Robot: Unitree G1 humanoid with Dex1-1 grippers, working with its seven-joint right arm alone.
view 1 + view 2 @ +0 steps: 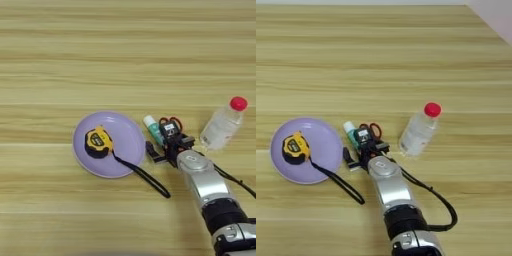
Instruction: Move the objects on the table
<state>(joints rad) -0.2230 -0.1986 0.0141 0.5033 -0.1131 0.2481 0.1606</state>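
**End effector arrives at the glue stick, grasp not yet made**

End effector (161,147) of the right arm is low over the surface (125,60), right at the glue stick (153,129), which lies between the purple plate (127,145) and the bottle (222,126). One black finger shows on the plate side of the stick, and the black head of the end effector covers the lower part of it. The fingers stand wide open, and they hold nothing yet.

My judgement is that the step in hand is the approach to the glue stick, just before the grip. The next move calls for a careful closing around the narrow body of the stick and then a straight lift, because other things are crowded close. Small scissors with red handles (374,130) lie just beside the stick, and the black strap (145,176) of the yellow tape measure (96,141) trails off the plate, near the fingers. The tape measure itself rests on the plate.

The clear bottle with the red cap stands a little apart, on the right, and seems untouched.

About writing: the glue stick has a teal label, but no word on it can be read. I can read no brand on the bottle or on the tape measure.
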